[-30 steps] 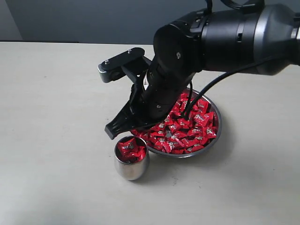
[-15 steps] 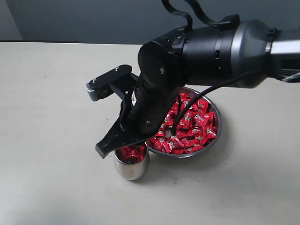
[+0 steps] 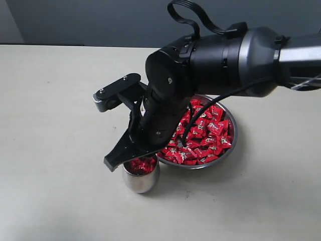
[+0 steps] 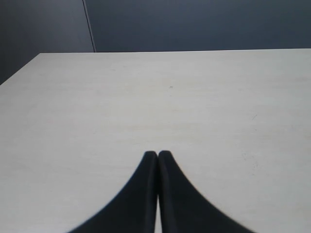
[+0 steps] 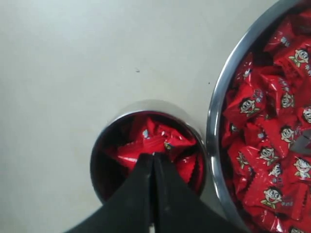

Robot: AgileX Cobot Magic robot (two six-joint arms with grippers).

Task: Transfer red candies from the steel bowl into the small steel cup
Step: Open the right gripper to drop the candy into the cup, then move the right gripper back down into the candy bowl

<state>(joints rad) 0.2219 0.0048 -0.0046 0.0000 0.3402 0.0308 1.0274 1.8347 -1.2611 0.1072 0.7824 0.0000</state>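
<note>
The right gripper [image 3: 114,161], jaws pressed shut with nothing visible between them, hangs just over the cup [image 3: 141,184], low and centre in the exterior view. A sideways swing could topple that round-bellied polished tumbler (it is partly filled with candies [image 5: 155,138]). The bowl [image 3: 233,134], shallow shiny steel, sits just right of it, full of glossy crinkled wrappers. The left gripper [image 4: 157,155] is closed over the bare table [image 4: 146,97].

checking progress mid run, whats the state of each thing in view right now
small steel cup: upright, partly filled with red candies
steel bowl: upright, holds most of the candies
right gripper: shut, tips at the cup's mouth
left gripper: shut, empty, over the table
</note>
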